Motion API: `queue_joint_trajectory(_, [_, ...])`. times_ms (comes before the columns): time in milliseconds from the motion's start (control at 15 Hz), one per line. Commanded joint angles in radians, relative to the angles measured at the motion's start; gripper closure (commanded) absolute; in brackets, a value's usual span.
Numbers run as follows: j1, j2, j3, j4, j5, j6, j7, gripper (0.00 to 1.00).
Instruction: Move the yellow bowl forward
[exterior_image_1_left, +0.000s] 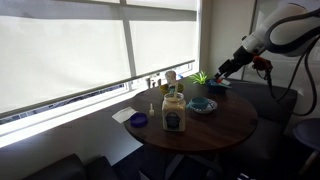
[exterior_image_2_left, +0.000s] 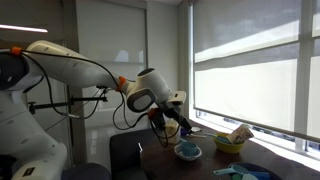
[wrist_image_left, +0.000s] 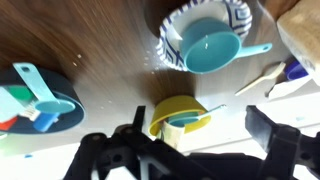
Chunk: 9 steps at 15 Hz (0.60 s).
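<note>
The yellow bowl (wrist_image_left: 180, 113) shows in the wrist view, small and round. It sits below my two fingers and holds a light blue piece and a pale piece. My gripper (wrist_image_left: 200, 128) is open, with both fingers well above the bowl and neither touching it. In both exterior views the gripper (exterior_image_1_left: 222, 73) (exterior_image_2_left: 172, 127) hangs over the round dark table's edge (exterior_image_1_left: 235, 135), tilted down. I can make out the yellow bowl in those views.
A light blue dish on a patterned plate (wrist_image_left: 205, 42) (exterior_image_1_left: 202, 105) (exterior_image_2_left: 187, 151) lies just beyond the yellow bowl. A dark blue dish with coloured spoons (wrist_image_left: 42, 97) lies beside it. A jar (exterior_image_1_left: 173, 113), a small dark blue bowl (exterior_image_1_left: 138, 120) and a plant (exterior_image_1_left: 200, 78) also stand on the table.
</note>
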Motion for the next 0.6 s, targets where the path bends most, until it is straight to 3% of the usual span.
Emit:
queue_joint_trajectory(0, [0.025, 0.017, 0.004, 0.011, -0.016, 0.058, 0.025, 0.00])
queue_joint_trajectory(533, [0.034, 0.027, -0.002, 0.011, -0.014, 0.072, 0.029, 0.00])
